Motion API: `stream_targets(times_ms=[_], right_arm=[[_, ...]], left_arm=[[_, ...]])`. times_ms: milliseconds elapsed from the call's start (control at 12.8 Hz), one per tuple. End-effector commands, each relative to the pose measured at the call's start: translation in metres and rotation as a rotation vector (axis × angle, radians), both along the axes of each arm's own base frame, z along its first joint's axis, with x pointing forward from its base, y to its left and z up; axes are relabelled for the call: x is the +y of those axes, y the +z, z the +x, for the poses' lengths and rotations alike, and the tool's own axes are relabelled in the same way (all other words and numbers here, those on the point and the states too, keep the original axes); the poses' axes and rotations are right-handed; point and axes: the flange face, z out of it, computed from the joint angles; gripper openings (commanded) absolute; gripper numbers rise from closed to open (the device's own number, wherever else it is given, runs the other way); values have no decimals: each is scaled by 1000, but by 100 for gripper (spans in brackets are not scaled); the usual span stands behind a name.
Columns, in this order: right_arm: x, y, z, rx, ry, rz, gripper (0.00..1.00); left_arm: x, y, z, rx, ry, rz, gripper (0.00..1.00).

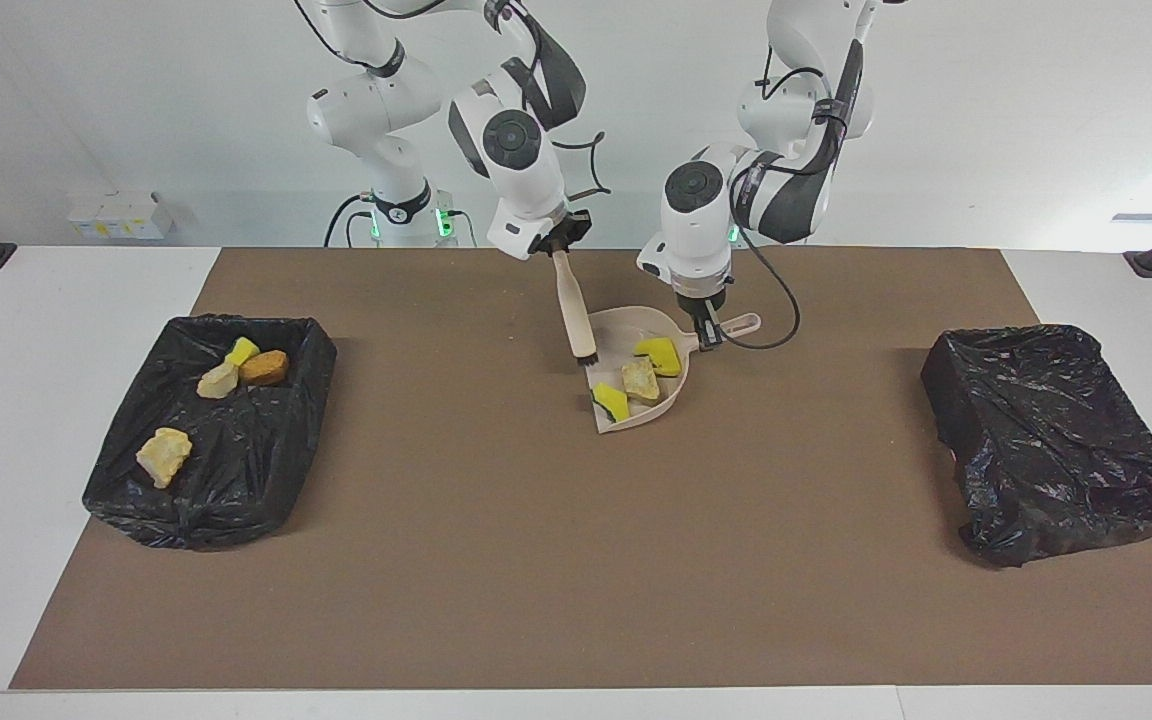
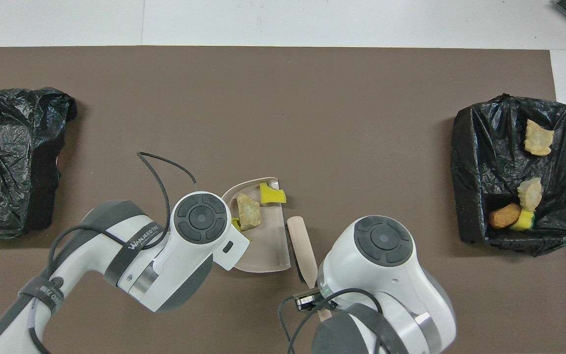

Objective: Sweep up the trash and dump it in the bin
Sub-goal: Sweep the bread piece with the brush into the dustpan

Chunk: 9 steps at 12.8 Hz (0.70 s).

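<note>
Three trash chunks in the beige dustpan (image 1: 671,385), near the middle of the brown mat (image 1: 536,560): a bright yellow piece (image 1: 658,354) nearest the handle, a pale beige piece (image 1: 640,380) beside it, a yellow-and-green piece (image 1: 611,402) at the open lip. Seen from overhead, the same three: beige (image 2: 249,218) in the pan's middle, yellow-and-green (image 2: 271,194) at the lip, bright yellow (image 2: 235,223) half hidden under the left arm's wrist. Pan tilted slightly, lip toward the right arm's end of the table.

Left gripper (image 1: 708,335) clenched on the dustpan's handle, at the side of the pan toward the left arm's end of the table. Right gripper (image 1: 555,243) clamped on the handle of the beige hand brush (image 1: 570,305), hanging just beside the pan's open lip; dark bristles pointing down at that edge, whether touching it cannot be told. From overhead, brush (image 2: 300,241) lying alongside the pan's open lip, on the side toward the right arm.

Well apart from the dustpan, toward the right arm's end of the table: black-lined bin (image 1: 266,480) holding four more chunks, namely one pale yellow (image 1: 164,456), one beige (image 1: 218,381), one yellow (image 1: 242,350), one orange-brown (image 1: 265,367). Well apart from the dustpan toward the left arm's end: a second black-lined bin (image 1: 1056,440), no chunks visible in it.
</note>
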Motion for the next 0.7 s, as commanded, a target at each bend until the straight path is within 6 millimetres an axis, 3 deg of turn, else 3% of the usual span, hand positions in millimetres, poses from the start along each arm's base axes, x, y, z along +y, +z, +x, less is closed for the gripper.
stream_targets(times_ms=[0,78,234,625], right_arm=[[-26,27,-6,-41,42,-48,0],[-37,36,-5,-54,36,-61,0],[-40,41,-11,-80,62,-90,0],[-36,26,-18,-96,71,-91,0]], left_arm=[[19,6,15,-4,-8,-4,0],[29,13,23,-9,-20,-9,0],[42,24,37,-23,-24,-19,0],[45,16,31,-16,-20,-13,0]])
